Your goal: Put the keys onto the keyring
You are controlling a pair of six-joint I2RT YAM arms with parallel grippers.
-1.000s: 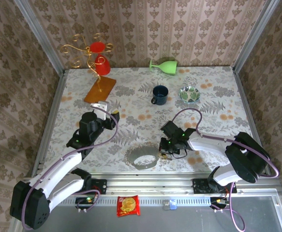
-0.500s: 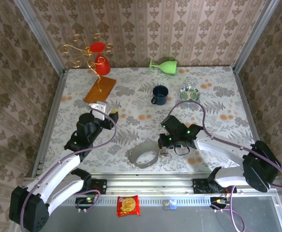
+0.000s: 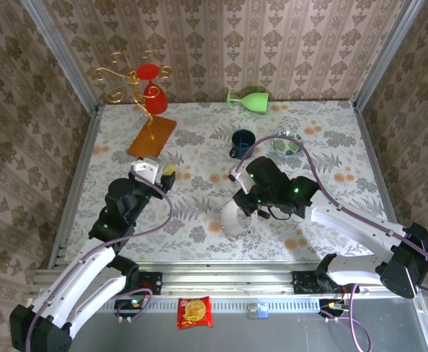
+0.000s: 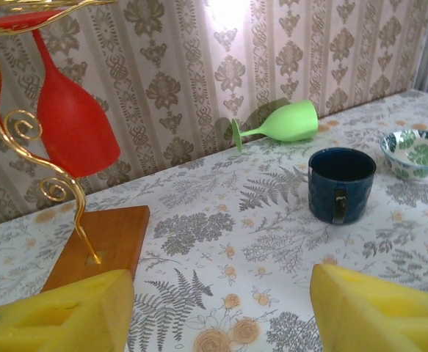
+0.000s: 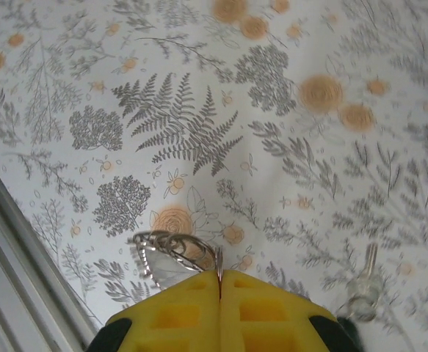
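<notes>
My right gripper point(image 3: 244, 209) is raised over the middle of the table, shut on the keyring point(image 3: 232, 218), a thin silvery wire loop that hangs tilted to the left of the fingers. In the right wrist view the yellow fingertips point(image 5: 191, 308) pinch the wire, and the keyring point(image 5: 171, 249) shows nearly edge-on just ahead of them. One small silver key point(image 5: 365, 282) appears blurred at the lower right; whether it lies on the cloth or hangs I cannot tell. My left gripper point(image 3: 155, 174) hovers open at the left, with nothing between its yellow fingers point(image 4: 379, 308).
A blue mug point(image 3: 242, 143), a patterned bowl point(image 3: 288, 142) and a green glass point(image 3: 249, 99) on its side stand at the back. The gold wire stand point(image 3: 129, 81) with one red glass on a wooden base point(image 3: 152, 136) is at back left. A snack packet point(image 3: 194, 312) lies on the front rail.
My right arm has risen and swung back and left, lifting the keyring off the cloth near the front edge. The left arm has shifted slightly, its gripper still open.
</notes>
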